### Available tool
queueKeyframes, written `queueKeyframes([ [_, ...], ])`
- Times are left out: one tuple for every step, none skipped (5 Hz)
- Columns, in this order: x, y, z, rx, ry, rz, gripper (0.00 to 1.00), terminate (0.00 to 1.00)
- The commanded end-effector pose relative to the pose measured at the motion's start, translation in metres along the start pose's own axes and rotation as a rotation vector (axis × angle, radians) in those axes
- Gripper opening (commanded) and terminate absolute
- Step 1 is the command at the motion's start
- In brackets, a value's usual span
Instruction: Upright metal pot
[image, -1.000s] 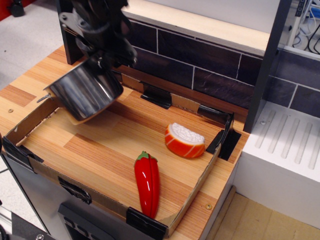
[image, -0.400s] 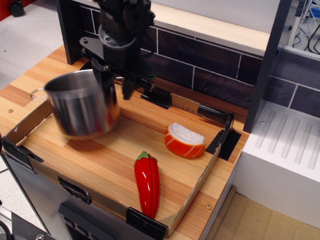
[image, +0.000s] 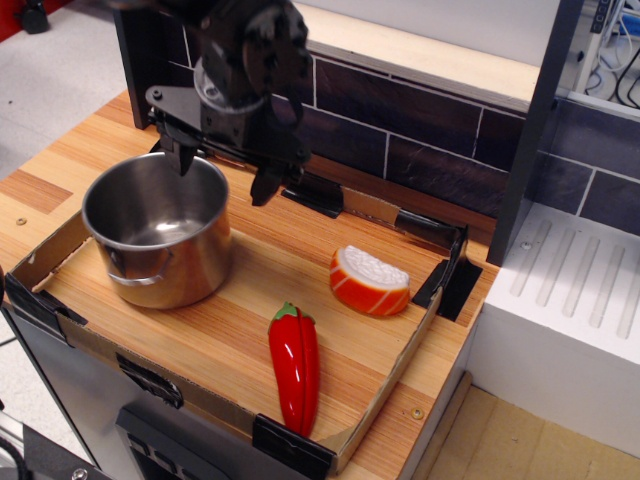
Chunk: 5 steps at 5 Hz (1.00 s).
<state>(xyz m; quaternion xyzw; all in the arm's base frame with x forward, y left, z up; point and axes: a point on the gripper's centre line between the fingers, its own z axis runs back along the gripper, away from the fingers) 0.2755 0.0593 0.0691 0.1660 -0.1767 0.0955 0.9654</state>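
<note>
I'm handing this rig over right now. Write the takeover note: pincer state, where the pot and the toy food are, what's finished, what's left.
Pincer: open, empty, above the back rim of the metal pot, holding nothing.
Metal pot: upright, mouth up, standing on the wooden board in the left part of the cardboard tray.
Red pepper: lying near the tray's front edge. Salmon sushi piece: right of centre. Both are apart from the pot.
Done: the pot looks upright and released.
Left: probably only to lift the arm clear without brushing the rim.
</note>
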Motion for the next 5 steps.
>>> queueKeyframes([
  [0.021,0.015,0.036,-0.131,0.031,0.088,1.0,0.0],
  [0.034,0.027,0.061,-0.178,0.047,0.105,1.0,0.0],
  [0.055,0.046,0.101,-0.291,0.124,0.18,1.0,0.0],
  [0.069,0.054,0.119,-0.302,0.201,0.151,1.0,0.0],
  [0.069,0.054,0.119,-0.302,0.201,0.151,1.0,1.0],
])
